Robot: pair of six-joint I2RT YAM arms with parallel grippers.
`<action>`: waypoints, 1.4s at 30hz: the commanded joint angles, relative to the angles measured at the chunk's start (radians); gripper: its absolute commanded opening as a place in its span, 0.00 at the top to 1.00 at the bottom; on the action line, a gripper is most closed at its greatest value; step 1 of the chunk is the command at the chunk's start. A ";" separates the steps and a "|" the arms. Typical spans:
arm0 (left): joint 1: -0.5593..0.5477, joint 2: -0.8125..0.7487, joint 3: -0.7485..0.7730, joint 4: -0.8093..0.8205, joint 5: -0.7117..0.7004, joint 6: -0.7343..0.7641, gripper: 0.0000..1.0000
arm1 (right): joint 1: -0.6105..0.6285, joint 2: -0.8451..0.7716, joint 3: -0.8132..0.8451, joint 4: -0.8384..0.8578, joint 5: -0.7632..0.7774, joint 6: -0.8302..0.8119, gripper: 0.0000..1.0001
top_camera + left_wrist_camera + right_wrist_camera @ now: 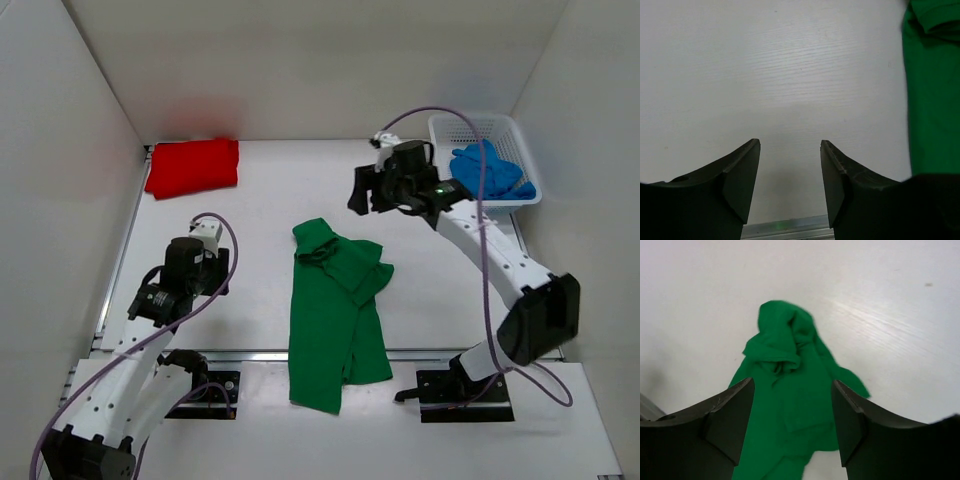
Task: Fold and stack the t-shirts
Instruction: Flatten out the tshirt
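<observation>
A bright green t-shirt (335,315) lies crumpled lengthwise in the middle of the table, its lower end over the near edge. It shows in the right wrist view (790,390) and at the right edge of the left wrist view (932,90). A red t-shirt (193,166) lies folded at the far left. A blue t-shirt (490,172) sits bunched in the basket. My left gripper (207,232) is open and empty, left of the green shirt. My right gripper (362,190) is open and empty, raised above the table behind the green shirt.
A white plastic mesh basket (505,128) stands at the far right corner. White walls close in the table on the left, back and right. A metal rail (790,227) runs along the near table edge.
</observation>
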 commanded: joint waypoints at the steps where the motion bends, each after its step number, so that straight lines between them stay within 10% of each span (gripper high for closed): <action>1: -0.054 0.051 0.022 0.004 0.037 0.022 0.37 | -0.065 -0.112 -0.075 0.042 0.002 0.016 0.40; 11: -0.094 0.229 0.080 0.230 0.310 -0.203 0.39 | -0.065 -0.136 -0.391 0.050 0.105 -0.004 0.50; 20: -0.359 0.628 0.228 0.533 0.349 -0.493 0.67 | -0.161 -0.293 -0.650 0.125 0.076 0.188 0.60; 42: -0.622 1.179 0.490 0.502 0.231 -0.660 0.49 | -0.226 -0.345 -0.753 0.193 -0.007 0.229 0.60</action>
